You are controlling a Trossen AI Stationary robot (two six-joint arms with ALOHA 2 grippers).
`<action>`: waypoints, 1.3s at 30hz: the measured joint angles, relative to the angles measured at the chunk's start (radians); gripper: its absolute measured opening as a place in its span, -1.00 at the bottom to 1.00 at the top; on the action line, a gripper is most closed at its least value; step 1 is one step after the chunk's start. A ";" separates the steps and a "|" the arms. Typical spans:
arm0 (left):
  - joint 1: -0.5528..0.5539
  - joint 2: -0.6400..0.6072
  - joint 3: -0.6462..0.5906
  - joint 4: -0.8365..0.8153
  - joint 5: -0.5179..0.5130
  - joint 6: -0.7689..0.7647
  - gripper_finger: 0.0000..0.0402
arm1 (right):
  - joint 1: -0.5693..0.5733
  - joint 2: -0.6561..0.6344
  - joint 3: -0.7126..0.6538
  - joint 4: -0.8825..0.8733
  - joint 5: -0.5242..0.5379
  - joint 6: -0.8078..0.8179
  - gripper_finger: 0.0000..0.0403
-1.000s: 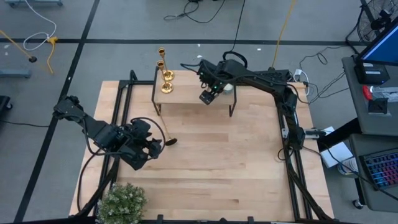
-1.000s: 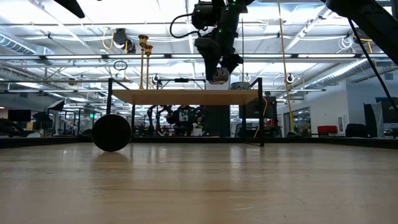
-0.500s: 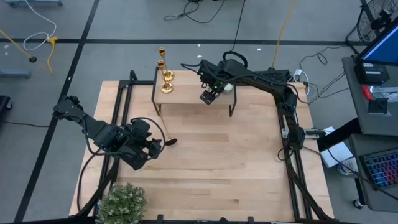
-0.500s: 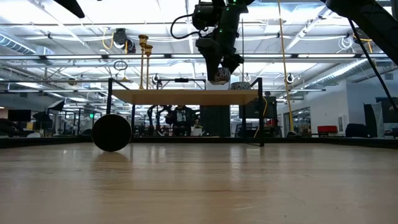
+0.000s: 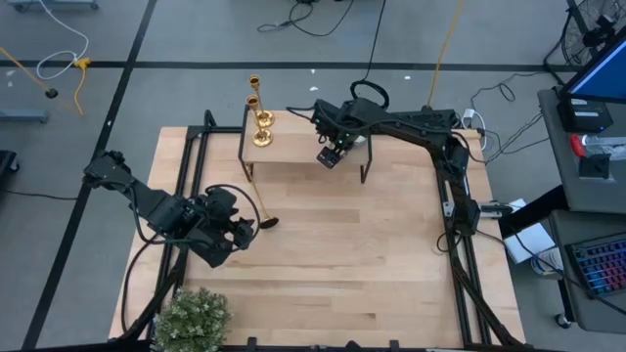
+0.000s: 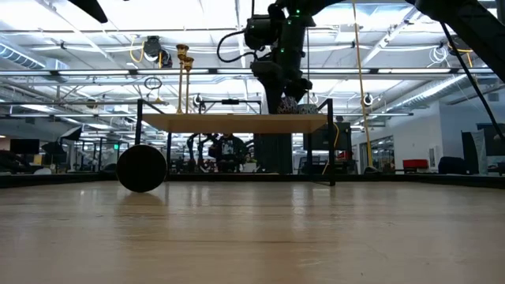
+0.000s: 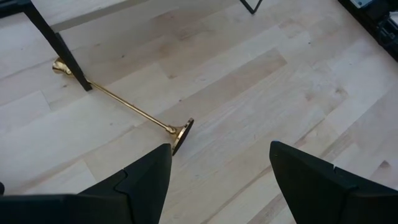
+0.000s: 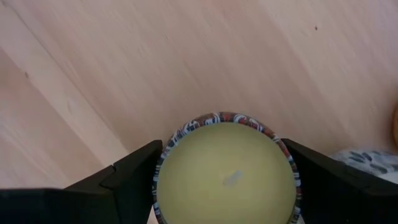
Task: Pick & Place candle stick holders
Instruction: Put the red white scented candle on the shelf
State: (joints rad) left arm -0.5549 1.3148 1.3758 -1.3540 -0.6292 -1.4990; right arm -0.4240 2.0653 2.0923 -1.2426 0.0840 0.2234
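R gripper is clamping a pale candle over the shelf, seemingly touching; L gripper is idling w/ jaws apart, empty, near fallen candlestick.

The right gripper has come down with its round candle, from hanging above the small raised shelf to sitting at its top. It hardly shifted sideways.

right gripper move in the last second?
Yes. The right gripper, shut on a round candle, has come down toward the small raised table top; in the low view it now sits about level with it.
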 joint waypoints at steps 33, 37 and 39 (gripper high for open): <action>0.000 0.000 0.000 0.005 0.003 -0.003 0.36 | -0.002 -0.072 -0.009 0.106 0.020 -0.037 0.77; 0.001 0.000 0.000 0.005 0.000 -0.003 0.36 | -0.002 -0.114 -0.008 0.179 0.018 -0.037 0.76; 0.006 0.000 0.000 0.005 0.000 -0.003 0.36 | 0.000 -0.130 -0.008 0.201 0.017 -0.042 0.72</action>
State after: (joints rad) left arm -0.5484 1.3144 1.3758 -1.3491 -0.6289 -1.5024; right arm -0.4243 1.9353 2.0845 -1.0414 0.1009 0.1817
